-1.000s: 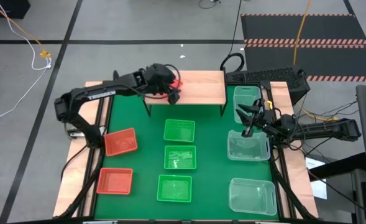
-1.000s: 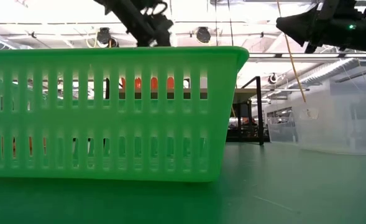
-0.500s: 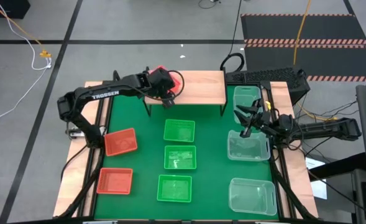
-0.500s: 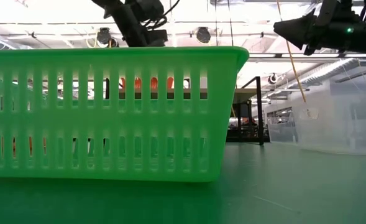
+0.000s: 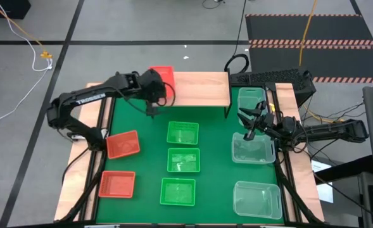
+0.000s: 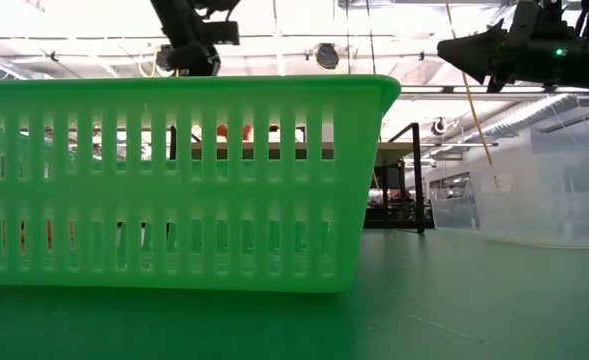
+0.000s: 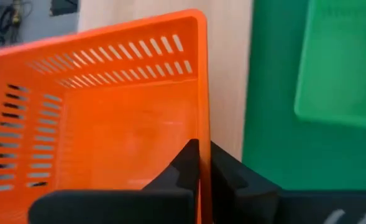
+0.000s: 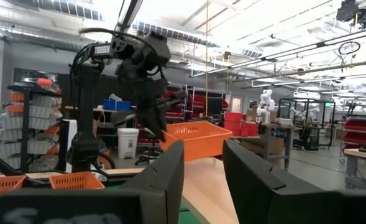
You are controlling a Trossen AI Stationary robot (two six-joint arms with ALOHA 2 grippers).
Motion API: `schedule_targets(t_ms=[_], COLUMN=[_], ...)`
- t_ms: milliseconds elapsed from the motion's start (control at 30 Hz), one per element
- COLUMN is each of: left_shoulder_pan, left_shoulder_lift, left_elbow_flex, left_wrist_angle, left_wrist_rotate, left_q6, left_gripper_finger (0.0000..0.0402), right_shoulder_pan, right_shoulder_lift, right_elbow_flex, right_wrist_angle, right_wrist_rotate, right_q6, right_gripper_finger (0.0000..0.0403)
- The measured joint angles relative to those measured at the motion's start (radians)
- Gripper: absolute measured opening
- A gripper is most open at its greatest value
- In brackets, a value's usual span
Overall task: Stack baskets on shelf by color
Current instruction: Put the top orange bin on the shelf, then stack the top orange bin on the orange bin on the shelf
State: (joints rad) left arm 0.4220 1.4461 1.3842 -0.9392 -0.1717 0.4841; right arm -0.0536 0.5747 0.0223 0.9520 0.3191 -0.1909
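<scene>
One red basket point(image 5: 161, 76) sits at the left end of the wooden shelf point(image 5: 202, 88), my left gripper point(image 5: 153, 96) clenched on its rim, my right gripper point(image 5: 250, 122) parted near the mat's right edge, eight baskets left.

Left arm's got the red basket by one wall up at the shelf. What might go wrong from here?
1. The left gripper pinches only one thin wall of the red basket, so it may tilt or slip as it moves.
2. That basket sits at the left end of the shelf, by the edge; released there, it might tip off.
3. The right gripper hovers open above the clear baskets, next to the shelf's right end; a wide swing there may crowd it.
</scene>
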Motion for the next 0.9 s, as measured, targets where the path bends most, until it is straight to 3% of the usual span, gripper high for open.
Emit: schedule_targets(t_ms=[233, 400, 567, 900], left_shoulder_pan=[0.066, 0.071, 0.07, 0.053], left_shoulder_lift=[-0.015, -0.015, -0.015, -0.036], left_elbow_flex=[-0.008, -0.047, -0.07, -0.071], left_wrist_angle=[-0.061, -0.021, 0.015, 0.012], left_wrist_rotate=[0.145, 0.149, 0.143, 0.072], left_q6=[0.019, 0.135, 0.066, -0.025], left_gripper_finger=[0.0015, 0.0012, 0.0011, 0.0165], right_shoulder_pan=[0.0, 0.0, 0.0, 0.0], right_shoulder_lift=[0.001, 0.002, 0.002, 0.002], right_elbow_flex=[0.0, 0.0, 0.0, 0.0], right_wrist_angle=[0.0, 0.0, 0.005, 0.028], right_wrist_rotate=[-0.002, -0.002, -0.002, -0.003], right_q6=[0.026, 0.046, 0.047, 0.046], right_gripper_finger=[0.0107, 0.0107, 0.0107, 0.0107])
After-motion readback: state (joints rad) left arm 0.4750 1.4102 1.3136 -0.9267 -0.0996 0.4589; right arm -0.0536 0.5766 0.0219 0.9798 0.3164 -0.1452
